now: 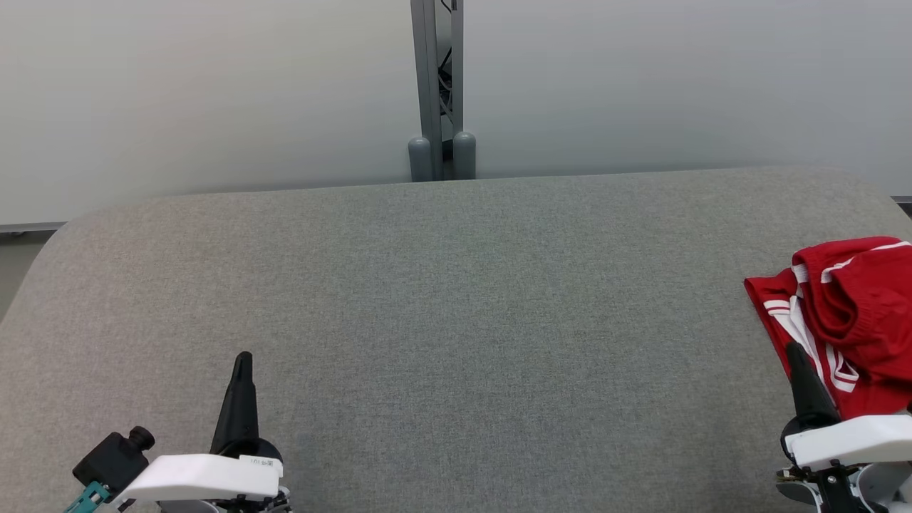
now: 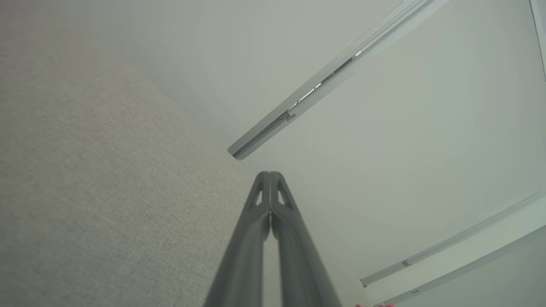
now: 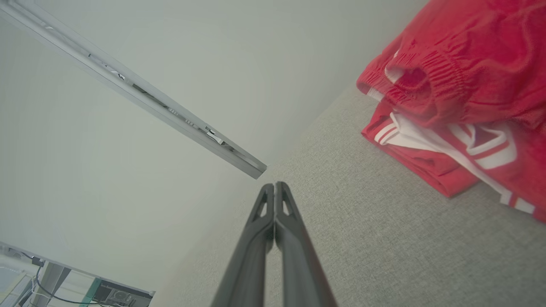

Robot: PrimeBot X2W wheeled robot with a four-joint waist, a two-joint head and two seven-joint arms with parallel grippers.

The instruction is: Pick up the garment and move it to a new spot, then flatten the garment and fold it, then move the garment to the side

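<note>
Table [image 1: 456, 320]: covered in grey woven cloth, plain and flat. Its far edge runs across the head view and both far corners are rounded. A strip of floor [image 1: 13, 278] shows beyond the left corner.
Left gripper [image 1: 244, 360]: at the lower left over the near part of the table, long dark fingers pointing away from the robot. The jaws are clenched and hold nothing; in the left wrist view [image 2: 269, 175] the two fingers meet along their tips over the cloth.
Wall [image 1: 214, 92]: pale, smooth panels rising straight behind the table's far edge on both sides.
Post [image 1: 436, 85]: grey metal upright at the middle of the wall, between the panels, with cables inside it and two rounded grey caps at its foot, just behind the table edge.
Right gripper [image 1: 791, 350]: at the lower right, fingers pointing away from the robot, clenched and empty. In the right wrist view [image 3: 275, 185] the tips are pressed together, with bare cloth between them and the garment.
Garment [image 1: 855, 313]: red with white stripes and a gathered elastic band, lying in a loose, crumpled heap at the table's right end, cut off by the picture's edge. In the right wrist view [image 3: 460, 85] it lies just right of the fingers, its upper layer bunched over a flatter lower one.
</note>
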